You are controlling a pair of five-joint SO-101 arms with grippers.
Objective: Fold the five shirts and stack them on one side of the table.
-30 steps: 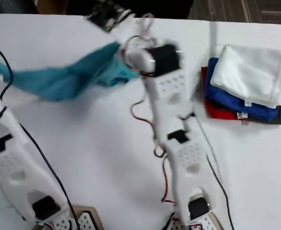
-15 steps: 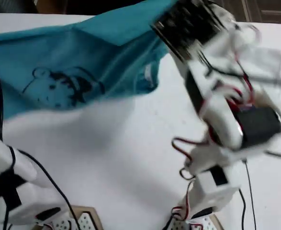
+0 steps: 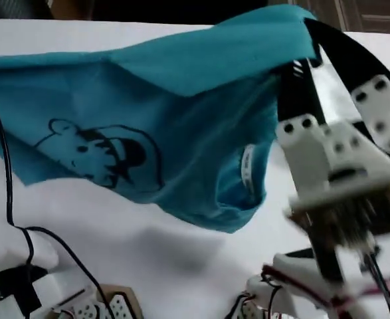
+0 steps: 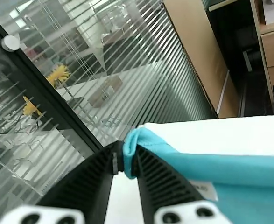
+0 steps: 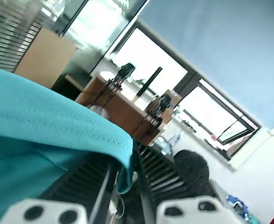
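"While you hang up there with that cloth, what have your claws got?"

"My left claw (image 4: 125, 161) is pinched tight on a hem corner of the teal shirt (image 4: 221, 172); my right claw (image 5: 127, 158) is clamped on another edge of it; between them the shirt hangs stretched in the air above the table (image 3: 148, 266), print toward the high camera, neck opening sagging."

"Which step is that, then?"

"I judge it the spreading-out, before any fold on this one; next I'd need to lower both claws together and lay it flat, without letting the neck bunch underneath."

"Anything you can't make out?"

"Plenty; the shirt's left end runs off the edge of the high view; my right arm (image 3: 341, 166) and the cloth cover the far right of the table, so I can't tell whether anything is stacked there; past my left claw, the blinds (image 4: 57, 70) blur whatever lies behind them."
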